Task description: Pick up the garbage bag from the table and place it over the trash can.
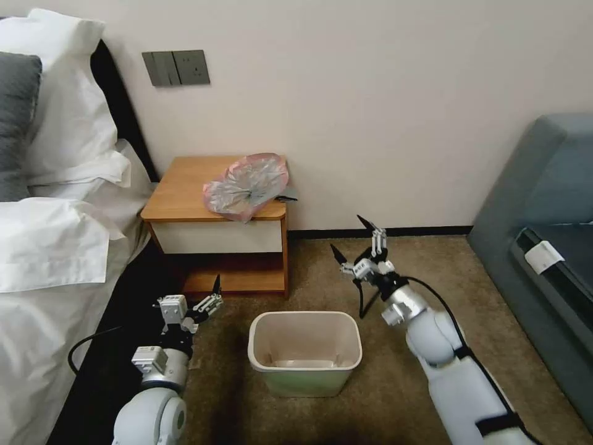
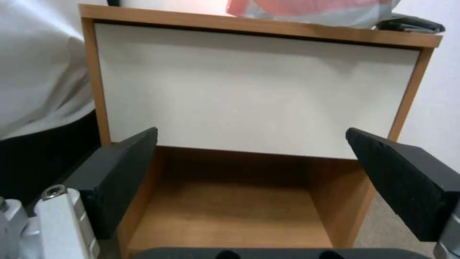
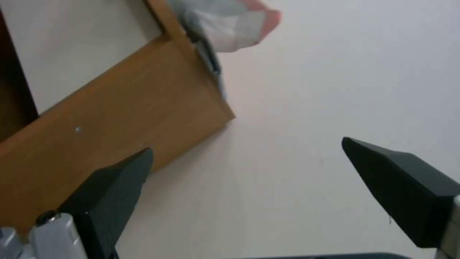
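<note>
Nothing done yet: garbage bag (image 1: 247, 186) lying crumpled at the nightstand's (image 1: 179, 191) front right corner, slightly overhanging the edge. Trash can (image 1: 305, 352) unlined on the carpet in front. Left gripper (image 1: 201, 303) low before the open shelf, fingers apart; right gripper (image 1: 355, 244) raised beside the nightstand, fingers spread, empty. Dark object behind the bag hard to identify.

light: soft, even | shadows: faint | wrist views: slightly blurred
</note>
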Tool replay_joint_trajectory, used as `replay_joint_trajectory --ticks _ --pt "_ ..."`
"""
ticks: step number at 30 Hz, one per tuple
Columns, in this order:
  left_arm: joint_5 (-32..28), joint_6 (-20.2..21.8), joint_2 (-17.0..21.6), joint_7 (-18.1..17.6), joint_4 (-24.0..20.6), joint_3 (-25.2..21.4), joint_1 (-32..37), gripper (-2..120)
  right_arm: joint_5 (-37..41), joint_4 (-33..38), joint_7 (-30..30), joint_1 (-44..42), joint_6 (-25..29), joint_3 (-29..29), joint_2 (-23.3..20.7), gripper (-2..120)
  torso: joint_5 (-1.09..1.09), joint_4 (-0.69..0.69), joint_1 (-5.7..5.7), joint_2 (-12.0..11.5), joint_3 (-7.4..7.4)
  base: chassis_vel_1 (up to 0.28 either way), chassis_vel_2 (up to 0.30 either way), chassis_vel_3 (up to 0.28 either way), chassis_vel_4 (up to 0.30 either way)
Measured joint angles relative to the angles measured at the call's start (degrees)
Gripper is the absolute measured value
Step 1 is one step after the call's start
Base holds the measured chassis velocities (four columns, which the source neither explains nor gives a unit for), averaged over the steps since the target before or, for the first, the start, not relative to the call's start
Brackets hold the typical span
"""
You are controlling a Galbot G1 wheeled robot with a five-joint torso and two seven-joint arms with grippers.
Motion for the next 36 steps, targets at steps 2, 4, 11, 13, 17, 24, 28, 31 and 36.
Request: replay_joint_trajectory --ticks 2,4,11,13,17,24,28,31,36 --pt "0.7 -0.6 -0.4 0.0 0.3 -0.1 0.4 98 -2.0 -3.1 -0.1 3.1 1.1 -1.2 0.3 100 -0.02 0.01 0.00 0.0 0.00 0.000 0.000 0.000 0.000" --pt "1.1 -0.9 -0.9 0.0 0.6 -0.3 0.7 98 -5.0 -6.7 -0.2 7.2 2.4 -2.8 0.9 100 0.01 0.01 0.00 0.0 0.00 0.000 0.000 0.000 0.000" --pt "1.7 -1.4 -2.1 -0.1 1.2 -0.6 1.0 98 -8.9 -14.2 0.0 16.0 5.1 -5.2 2.5 100 -0.02 0.02 0.00 0.0 0.00 0.000 0.000 0.000 0.000" --pt "2.0 -1.8 -2.9 -0.1 2.2 -0.8 1.1 97 -9.0 -16.8 0.0 18.9 5.2 -6.5 3.3 100 0.00 0.01 0.00 0.0 0.00 0.000 0.000 0.000 0.000" --pt "2.5 -2.1 -3.4 -0.2 3.5 -0.8 1.0 98 -9.0 -19.3 0.2 21.5 5.1 -8.0 4.0 100 -0.02 0.02 0.00 0.0 0.00 0.000 0.000 0.000 0.000" --pt "2.5 -2.2 -4.8 -0.9 4.3 -0.9 -0.3 98 -10.0 -24.3 1.2 24.9 5.5 -9.5 6.4 100 0.00 0.01 0.00 0.0 0.00 0.000 0.000 0.000 0.000" --pt "2.4 -2.2 -4.6 -1.0 4.6 -1.1 -0.3 98 -11.2 -27.4 1.8 27.4 5.8 -10.5 7.0 100 -0.01 0.01 0.00 0.0 0.00 0.000 0.000 0.000 0.000" --pt "2.2 -2.4 -4.4 -1.0 4.9 -1.4 -0.2 97 -11.3 -28.3 1.9 28.4 5.8 -10.8 7.0 100 -0.01 0.01 0.00 0.0 0.00 0.000 0.000 0.000 0.000" --pt "2.1 -2.5 -4.2 -1.1 5.6 -1.4 -0.4 98 -11.3 -29.2 2.0 29.3 5.8 -11.6 7.1 91 -0.01 0.01 0.00 0.0 -0.01 0.000 0.000 0.000 0.000"
